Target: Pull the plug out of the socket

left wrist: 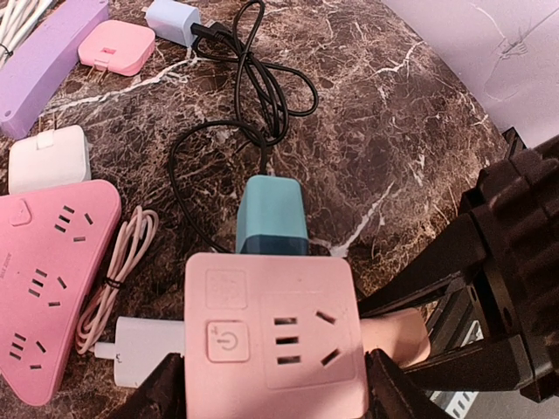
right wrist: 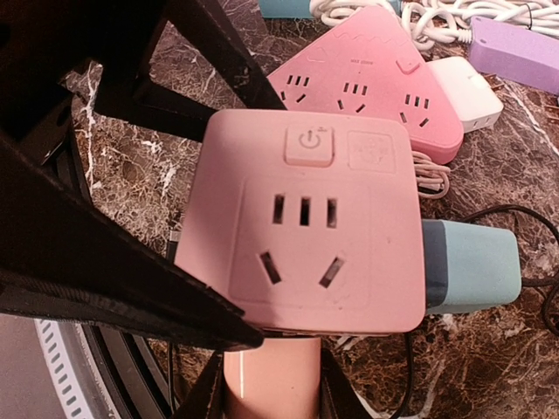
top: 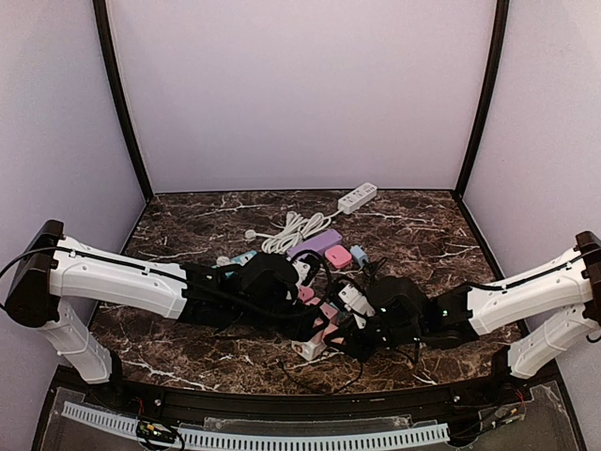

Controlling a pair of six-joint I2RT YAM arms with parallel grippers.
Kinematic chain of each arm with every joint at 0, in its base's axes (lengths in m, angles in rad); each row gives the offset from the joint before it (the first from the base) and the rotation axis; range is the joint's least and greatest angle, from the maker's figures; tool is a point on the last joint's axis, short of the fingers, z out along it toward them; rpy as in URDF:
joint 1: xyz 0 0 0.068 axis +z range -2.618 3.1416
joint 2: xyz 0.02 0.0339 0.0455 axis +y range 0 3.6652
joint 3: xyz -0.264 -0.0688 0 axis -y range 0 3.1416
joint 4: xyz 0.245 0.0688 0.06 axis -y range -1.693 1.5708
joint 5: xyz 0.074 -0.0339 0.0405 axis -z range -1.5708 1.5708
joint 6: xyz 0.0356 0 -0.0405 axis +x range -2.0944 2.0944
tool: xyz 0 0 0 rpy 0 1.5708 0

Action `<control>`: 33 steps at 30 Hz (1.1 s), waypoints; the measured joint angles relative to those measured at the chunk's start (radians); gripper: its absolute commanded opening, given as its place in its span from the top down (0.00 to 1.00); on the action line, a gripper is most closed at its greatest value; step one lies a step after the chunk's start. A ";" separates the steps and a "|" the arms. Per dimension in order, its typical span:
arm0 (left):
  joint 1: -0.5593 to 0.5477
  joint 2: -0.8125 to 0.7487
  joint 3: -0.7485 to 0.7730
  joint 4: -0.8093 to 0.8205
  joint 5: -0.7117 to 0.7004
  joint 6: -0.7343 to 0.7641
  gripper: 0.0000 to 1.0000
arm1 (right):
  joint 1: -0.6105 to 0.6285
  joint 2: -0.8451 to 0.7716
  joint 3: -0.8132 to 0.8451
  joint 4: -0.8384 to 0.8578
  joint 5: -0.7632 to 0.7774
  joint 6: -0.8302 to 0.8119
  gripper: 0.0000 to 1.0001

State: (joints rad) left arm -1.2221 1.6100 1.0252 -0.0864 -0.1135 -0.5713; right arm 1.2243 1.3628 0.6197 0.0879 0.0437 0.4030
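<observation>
So, your marble surface [top: 188,221] is crowded in the middle, and the left arm [top: 117,277] and right arm [top: 526,291] both reach in and meet there. Biggest bits of clutter are the purple strip [left wrist: 48,61] and the pink triangular strip [left wrist: 44,288], which lies flat with a white adapter [left wrist: 48,157] just beside its corner.

The one that matters is the pink cube socket [right wrist: 306,253], sitting between the two wrists. Your left gripper [left wrist: 278,397] has its jaws pressed on opposite sides of that cube, grasping it.

A teal plug [right wrist: 472,266] sits in one side face, with a black cable [left wrist: 271,96] looped on the surface just beyond. The pale pink plug [left wrist: 393,336] sticks out of another face toward the right arm. It's butted right up to the cube, not pulled out. Your right gripper [right wrist: 272,393] has its jaws clenched around that plug's body.
</observation>
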 measured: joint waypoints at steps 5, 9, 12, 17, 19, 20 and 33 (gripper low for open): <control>0.000 0.000 0.000 0.001 -0.003 0.001 0.67 | 0.001 -0.002 -0.005 0.008 0.006 0.003 1.00; 0.000 0.000 -0.002 0.002 -0.006 0.001 0.67 | 0.022 -0.002 -0.003 0.001 0.049 0.010 1.00; 0.000 0.000 -0.002 0.001 -0.011 0.002 0.68 | 0.048 0.000 0.015 -0.036 0.095 0.021 1.00; -0.002 -0.004 -0.003 -0.010 -0.026 -0.010 0.68 | 0.089 0.023 0.064 -0.105 0.174 0.047 1.00; -0.005 -0.006 -0.003 -0.016 -0.031 -0.013 0.68 | 0.103 0.033 0.082 -0.131 0.202 0.055 1.00; -0.005 -0.006 -0.003 -0.018 -0.032 -0.015 0.68 | 0.109 0.037 0.091 -0.144 0.213 0.059 1.00; -0.006 -0.008 -0.006 -0.023 -0.040 -0.021 0.71 | 0.146 0.081 0.169 -0.255 0.320 0.100 1.00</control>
State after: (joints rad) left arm -1.2282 1.6020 1.0191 -0.1093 -0.1539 -0.5919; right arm 1.3701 1.4441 0.7883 -0.1673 0.3637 0.5026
